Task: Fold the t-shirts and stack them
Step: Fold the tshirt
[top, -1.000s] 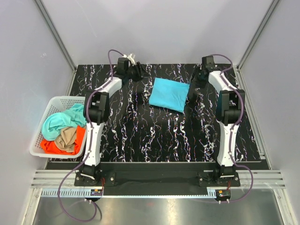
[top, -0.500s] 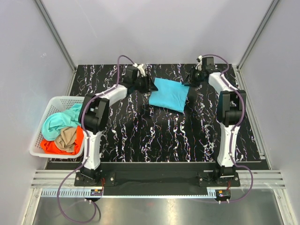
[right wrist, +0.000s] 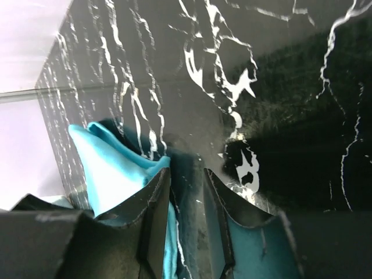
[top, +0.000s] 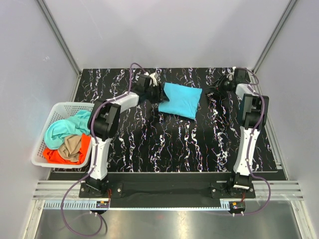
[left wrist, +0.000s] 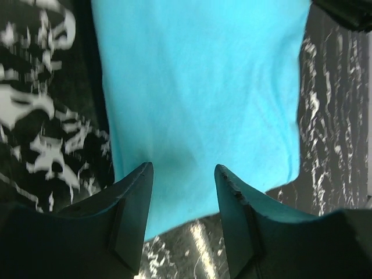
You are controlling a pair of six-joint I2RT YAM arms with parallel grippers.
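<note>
1. Left gripper: released, fingers spread wide over the left edge of the cyan shirt. Cloth shows between them, not pinched.
2. Right gripper: jaws parted by a narrow gap, nothing in them, just off the shirt's right side.
3. Cyan shirt: folded rectangle, flat on the table, between both grippers.
4. Basket: well left of the shirt, holding teal, tan and orange shirts in a heap.

No readable text, label, brand, number or sign shows in any of the views.
</note>
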